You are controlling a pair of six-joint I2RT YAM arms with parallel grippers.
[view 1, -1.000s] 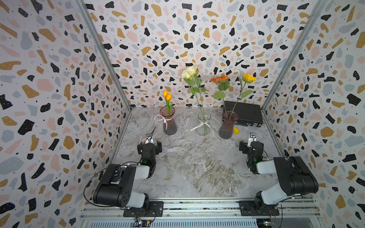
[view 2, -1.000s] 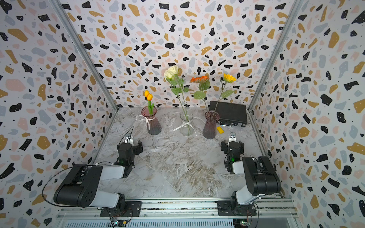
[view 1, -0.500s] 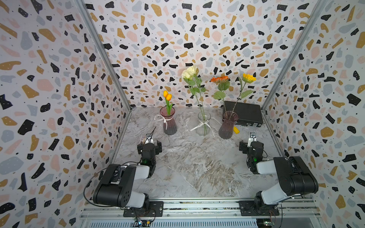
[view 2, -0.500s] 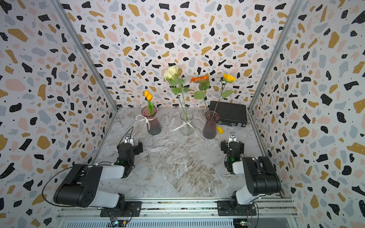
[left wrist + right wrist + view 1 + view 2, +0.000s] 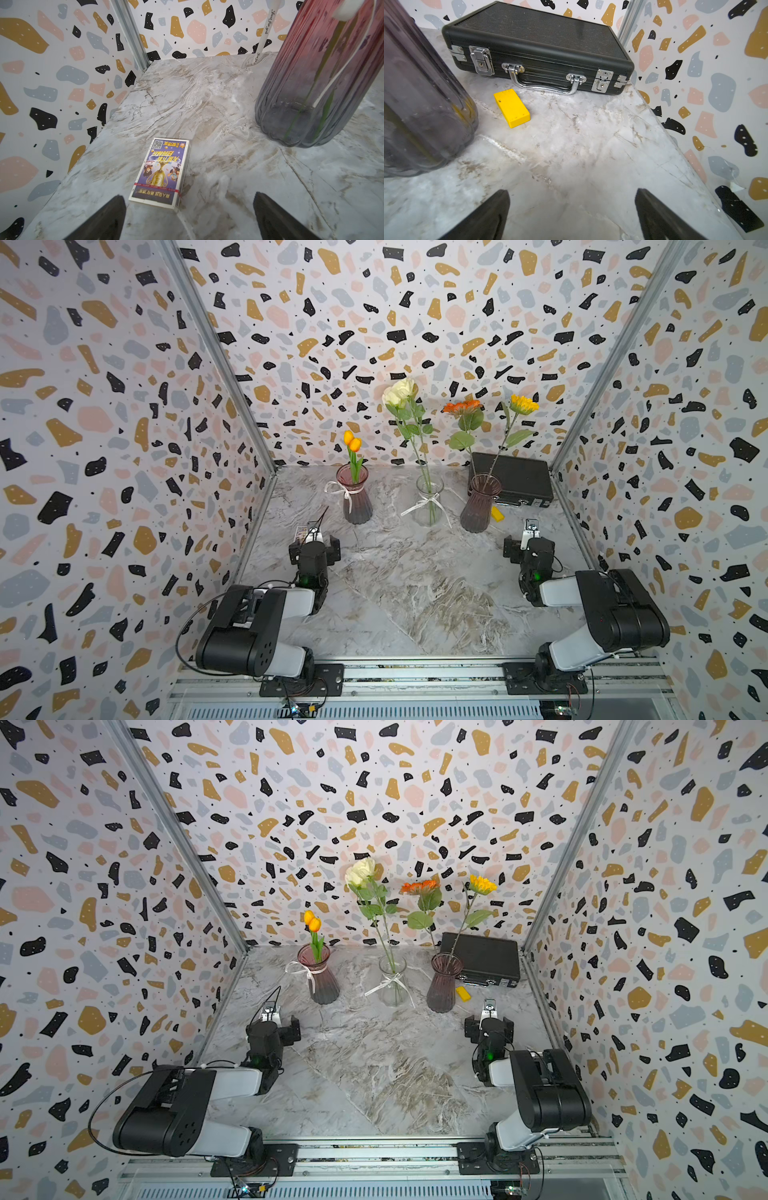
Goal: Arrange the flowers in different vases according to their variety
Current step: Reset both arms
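Observation:
Three vases stand in a row at the back in both top views. The pink-red vase [image 5: 356,494] holds two orange tulips [image 5: 352,440]. Two cream roses [image 5: 399,391] rise from the clear vase [image 5: 429,502]. The purple-brown vase [image 5: 480,506] holds an orange daisy [image 5: 457,407] and a yellow daisy [image 5: 523,404]. My left gripper [image 5: 189,209] hovers above the table near the left wall, open and empty, with the pink-red vase [image 5: 324,72] ahead of it. My right gripper [image 5: 571,207] is open and empty near the right wall, beside the purple-brown vase [image 5: 419,99].
A black case [image 5: 513,479] lies in the back right corner, with a small yellow block [image 5: 511,108] in front of it. A card box [image 5: 161,172] lies on the marble just ahead of the left fingers. Patterned walls close in on three sides.

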